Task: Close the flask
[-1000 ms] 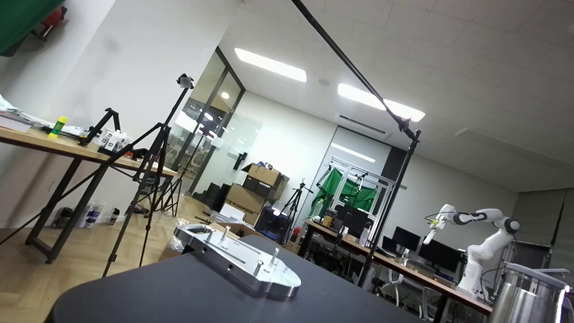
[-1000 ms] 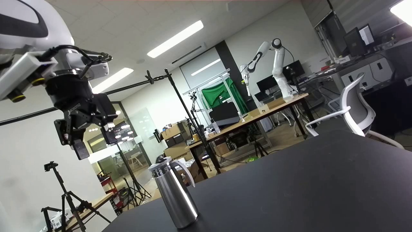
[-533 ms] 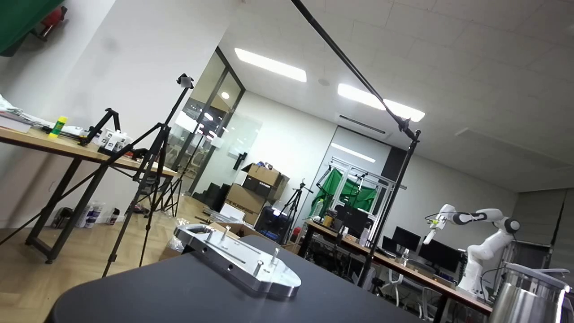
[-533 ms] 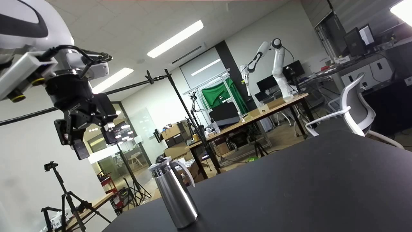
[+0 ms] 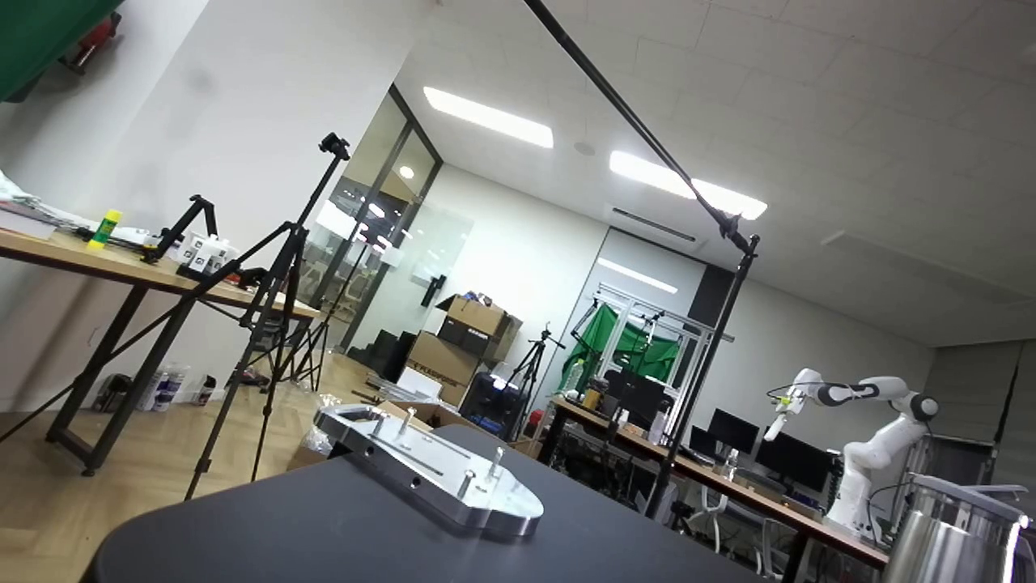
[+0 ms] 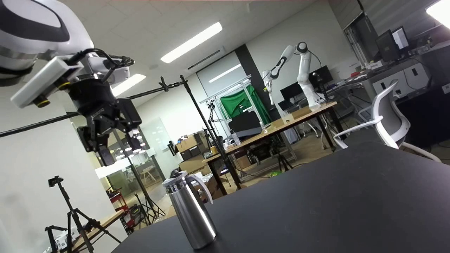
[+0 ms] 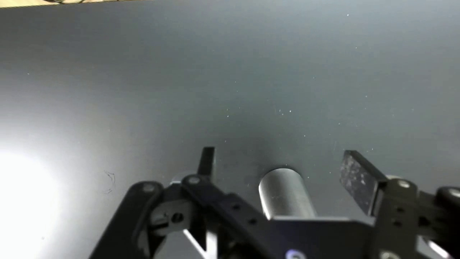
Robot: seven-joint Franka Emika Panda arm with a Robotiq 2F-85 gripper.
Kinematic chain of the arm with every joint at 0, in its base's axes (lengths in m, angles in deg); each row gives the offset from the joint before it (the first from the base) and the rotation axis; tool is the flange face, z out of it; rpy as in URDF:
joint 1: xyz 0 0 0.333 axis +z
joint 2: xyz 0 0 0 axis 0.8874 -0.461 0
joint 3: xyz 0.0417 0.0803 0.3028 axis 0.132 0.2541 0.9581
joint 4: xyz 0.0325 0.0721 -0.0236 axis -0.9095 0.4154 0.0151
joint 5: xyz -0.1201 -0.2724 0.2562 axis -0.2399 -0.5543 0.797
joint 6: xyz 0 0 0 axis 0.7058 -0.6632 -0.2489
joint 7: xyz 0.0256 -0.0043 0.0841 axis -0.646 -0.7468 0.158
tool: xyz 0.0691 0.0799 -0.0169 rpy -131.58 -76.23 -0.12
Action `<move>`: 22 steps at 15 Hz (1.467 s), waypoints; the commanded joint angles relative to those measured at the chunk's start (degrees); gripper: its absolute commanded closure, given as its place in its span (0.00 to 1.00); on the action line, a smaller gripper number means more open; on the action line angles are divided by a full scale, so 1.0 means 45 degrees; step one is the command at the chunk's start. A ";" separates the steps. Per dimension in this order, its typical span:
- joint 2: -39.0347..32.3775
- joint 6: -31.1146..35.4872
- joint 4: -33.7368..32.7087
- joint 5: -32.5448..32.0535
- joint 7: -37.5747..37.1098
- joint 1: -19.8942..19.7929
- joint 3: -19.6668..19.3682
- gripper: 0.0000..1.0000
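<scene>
Silver flask point(image 6: 194, 215) stands on the table point(image 6: 316, 200); the tool point(image 6: 120, 150) gapes higher.

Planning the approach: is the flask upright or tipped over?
Upright: in an exterior view the flask stands on its base on the table, its lean matching the whole picture's tilt.

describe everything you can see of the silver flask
The flask is a tall, shiny silver cylinder, apparently stainless steel, with lengthwise reflections, a pale grey rim above a shiny neck, and a grey handle curving down one side. It stands upright on the dark table; the exterior pictures are tilted. The open hand hangs above it without touching. A dark shape shows by its top; whether the flask is open, I cannot tell.
</scene>
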 commanded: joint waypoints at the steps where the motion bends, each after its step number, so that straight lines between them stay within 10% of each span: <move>1: -0.1719 -0.0261 -0.1989 -0.0164 -0.0172 -0.0090 -0.0084 0.40; 10: -0.5118 -0.0222 -0.5960 -0.0469 -0.0985 -0.0026 0.0171 0.99; 22: -0.5883 -0.1110 -0.7069 -0.0226 -0.0484 0.0073 0.0185 0.99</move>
